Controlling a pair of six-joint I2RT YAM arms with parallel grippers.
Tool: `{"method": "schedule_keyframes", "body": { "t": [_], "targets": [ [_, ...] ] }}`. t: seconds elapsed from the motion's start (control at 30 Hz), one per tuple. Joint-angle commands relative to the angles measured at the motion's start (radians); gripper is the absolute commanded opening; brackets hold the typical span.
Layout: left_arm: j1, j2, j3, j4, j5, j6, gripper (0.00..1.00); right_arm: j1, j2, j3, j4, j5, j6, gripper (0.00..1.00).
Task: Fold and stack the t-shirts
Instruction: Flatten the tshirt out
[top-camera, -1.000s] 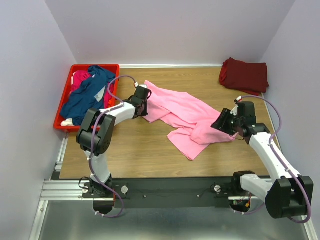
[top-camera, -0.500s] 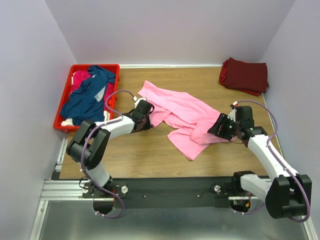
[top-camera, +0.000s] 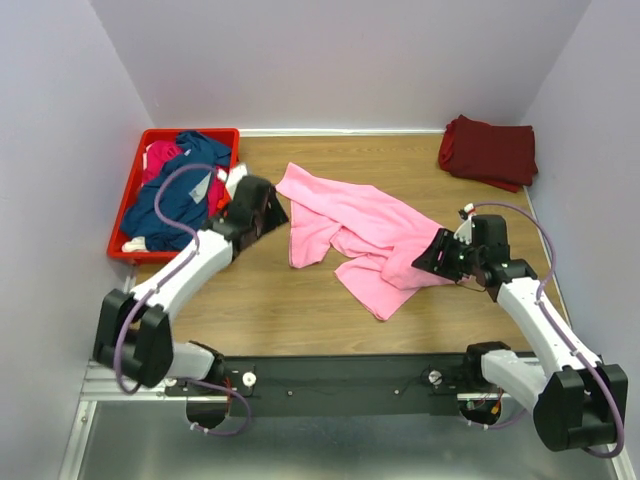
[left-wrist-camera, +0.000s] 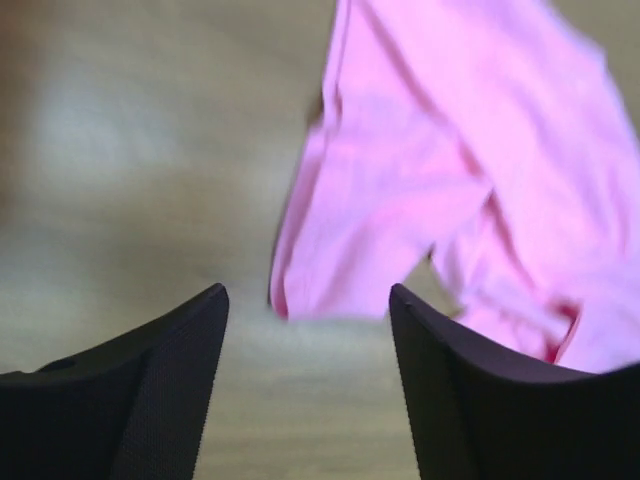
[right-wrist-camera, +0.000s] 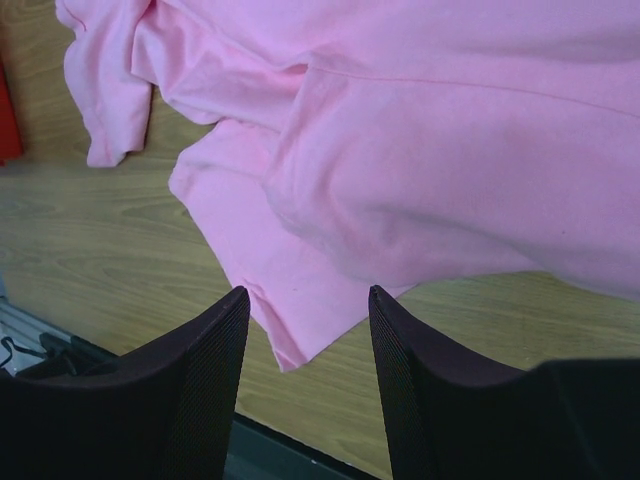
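Cloth of a light pink short-sleeved t-shirt (top-camera: 362, 232) is seen spread and crumpled across the middle of the brown wooden bench (top-camera: 280, 300). It is unfolded, with one end reaching toward the far edge and a rumpled lobe drawn toward the near edge. A dark maroon folded t-shirt (top-camera: 488, 152) is laid in the far right corner, well apart from the pink one. A red plastic crate (top-camera: 128, 205) is set at the far left corner. A navy blue t-shirt (top-camera: 178, 195) is heaped in it over a magenta t-shirt (top-camera: 160, 156), and both are bunched and unfolded.

The left gripper (top-camera: 272, 212) is held just beside the left edge of the pink shirt, between that shirt and the crate. In the left wrist view its black fingers (left-wrist-camera: 160, 380) are spread wide with nothing between them. Bare wood is seen in the gap, and a hanging fold of the pink cloth ends just beyond the tips. That view is blurred, so contact with the cloth cannot be judged.

The right gripper (top-camera: 428, 258) is placed at the right side of the pink shirt, toward the right edge of the bench. In the right wrist view its fingers (right-wrist-camera: 200, 380) are parted widely. The pink cloth is seen beyond and between the tips, and a corner of it reaches into the gap. No cloth is pinched, though whether the tips touch the fabric cannot be told.
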Motion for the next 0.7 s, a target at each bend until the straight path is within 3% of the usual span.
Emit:
{"method": "schedule_keyframes", "body": {
  "t": [0.0,0.1,0.33,0.43,0.67],
  "targets": [
    [0.096,0.191,0.185,0.024,-0.089,0.167,0.76,0.004,-0.016,0.001,0.015,-0.018,-0.026,0.59],
    [0.128,0.386,0.379,-0.009,-0.123,0.279,0.75,0.004,-0.027,0.012,0.007,-0.021,-0.026,0.59],
    [0.21,0.708,0.746,-0.067,-0.207,0.435,0.6,0.006,-0.053,-0.005,0.007,0.019,0.014,0.59],
    [0.217,0.776,0.817,-0.078,-0.229,0.487,0.54,0.004,-0.07,-0.01,0.006,0.037,0.044,0.59],
    [0.216,0.862,0.868,-0.084,-0.143,0.532,0.55,0.004,-0.096,-0.008,-0.005,0.091,0.083,0.59]
  ]
}}
